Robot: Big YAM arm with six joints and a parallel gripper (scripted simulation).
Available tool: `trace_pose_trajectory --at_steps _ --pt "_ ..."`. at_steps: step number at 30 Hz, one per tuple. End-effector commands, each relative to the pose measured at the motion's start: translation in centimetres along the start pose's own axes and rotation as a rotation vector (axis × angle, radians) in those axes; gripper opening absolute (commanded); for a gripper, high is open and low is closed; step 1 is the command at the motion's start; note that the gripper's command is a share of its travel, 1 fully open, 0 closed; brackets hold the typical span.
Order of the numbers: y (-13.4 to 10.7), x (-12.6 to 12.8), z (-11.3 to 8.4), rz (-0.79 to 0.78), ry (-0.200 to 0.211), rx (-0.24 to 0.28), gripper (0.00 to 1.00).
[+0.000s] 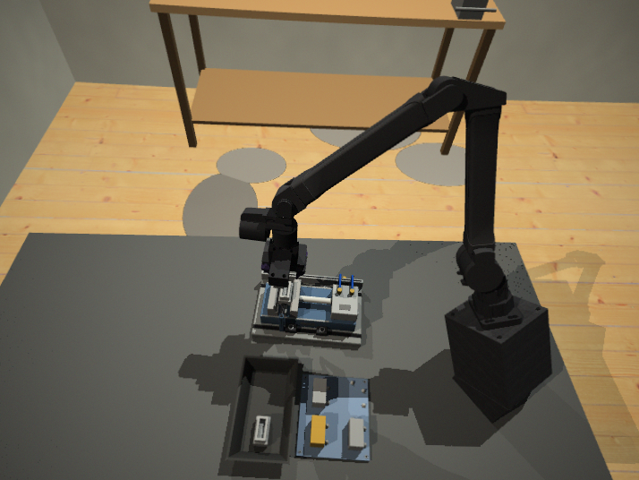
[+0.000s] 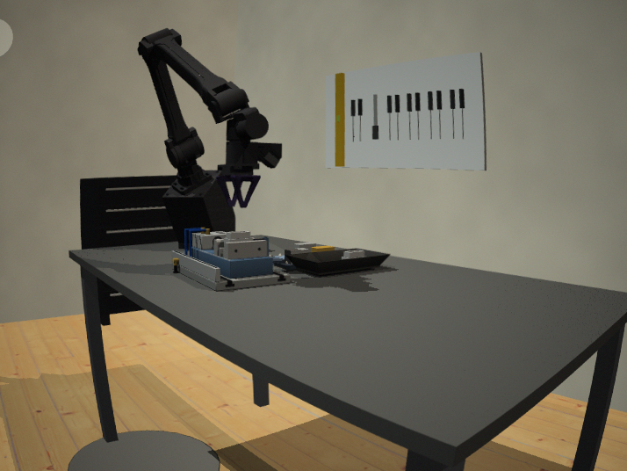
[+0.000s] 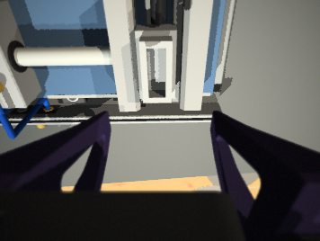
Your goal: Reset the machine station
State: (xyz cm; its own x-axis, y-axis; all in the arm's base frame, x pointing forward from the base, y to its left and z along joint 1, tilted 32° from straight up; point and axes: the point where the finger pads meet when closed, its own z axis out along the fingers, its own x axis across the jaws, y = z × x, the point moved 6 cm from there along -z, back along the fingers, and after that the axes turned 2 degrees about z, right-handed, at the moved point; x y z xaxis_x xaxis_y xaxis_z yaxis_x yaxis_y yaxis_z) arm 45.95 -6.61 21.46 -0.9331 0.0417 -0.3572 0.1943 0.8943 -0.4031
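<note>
While one finished part (image 1: 261, 431) (image 2: 354, 253) is lying in the black tray (image 1: 235, 407) (image 2: 324, 266) at the bottom of the top view, another part with a pocket (image 1: 285, 291) (image 2: 238, 235) (image 3: 168, 96) is sitting in the vise (image 1: 310, 326) (image 2: 251, 267) (image 3: 193, 90), near the middle. So one part is looking done, and this one is still waiting to go to the tray. The tool (image 1: 281, 289) (image 2: 239, 205) (image 3: 160, 120) is hanging above the vise, open and holding nothing. On the blue plate (image 1: 337, 449), just right of the tray, a yellow block (image 1: 318, 431) (image 2: 322, 249) and two gray blocks (image 1: 319, 391) (image 1: 356, 432) are resting. One gray block is probably needing to go into the vise after that. No brands, labels or writing are showing clearly enough to read.
</note>
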Motion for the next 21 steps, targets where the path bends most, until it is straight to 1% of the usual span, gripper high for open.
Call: trace_pose_trajectory --at_steps 1,11,13,21 --pt "0.0 0.5 2.2 -0.012 0.026 0.003 0.64" --pt "0.0 0.6 4.1 -0.014 0.025 0.002 0.64" --pt "0.0 0.6 4.1 -0.014 0.025 0.002 0.64" --pt "0.0 0.6 5.5 -0.014 0.025 0.002 0.64"
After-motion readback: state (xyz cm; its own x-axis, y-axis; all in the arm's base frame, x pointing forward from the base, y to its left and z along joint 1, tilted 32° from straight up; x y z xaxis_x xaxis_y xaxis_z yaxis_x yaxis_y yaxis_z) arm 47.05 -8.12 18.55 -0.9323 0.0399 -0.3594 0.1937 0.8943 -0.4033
